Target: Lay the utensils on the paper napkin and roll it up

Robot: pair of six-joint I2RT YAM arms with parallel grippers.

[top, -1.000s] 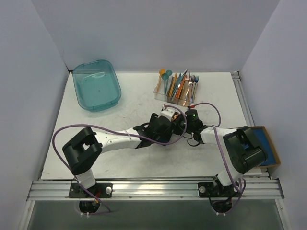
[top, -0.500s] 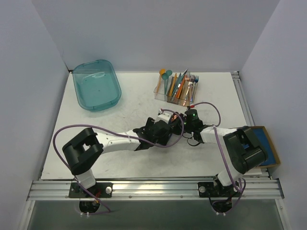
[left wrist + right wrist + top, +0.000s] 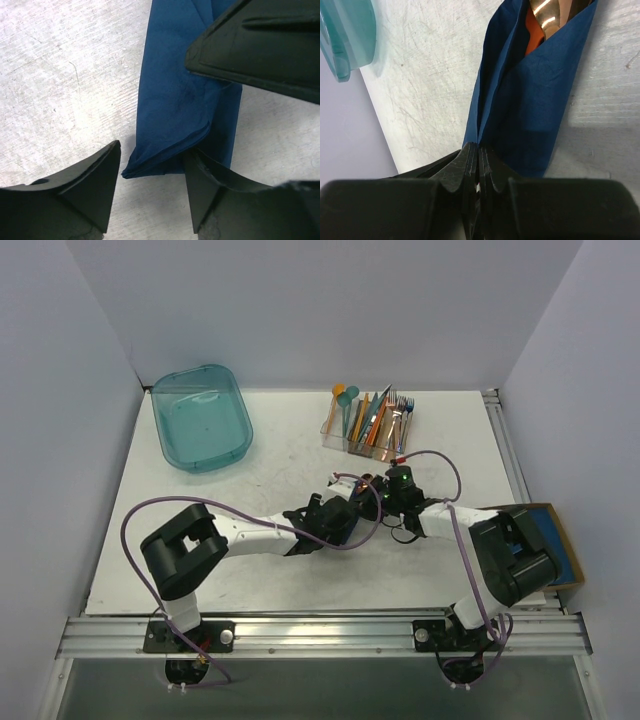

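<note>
Fingers (image 3: 85, 190) of the left gripper (image 3: 152, 152) stand apart, straddling the near corner of the folded blue napkin (image 3: 175, 100) on the table (image 3: 60, 75). The 3 o'clock finger touches the paper; the 9 o'clock one sits just clear. The right gripper (image 3: 479, 150) has its fingers pressed together, pinching the napkin's edge at 6 o'clock, with copper utensils (image 3: 547, 15) poking out at 1 o'clock.

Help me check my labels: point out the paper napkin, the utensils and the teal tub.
paper napkin (image 3: 530, 110), right wrist view, on its folded front panel.
utensils (image 3: 546, 14), right wrist view, on the shiny copper end poking out of the napkin.
teal tub (image 3: 200, 425), top external view, on its bare floor.
</note>
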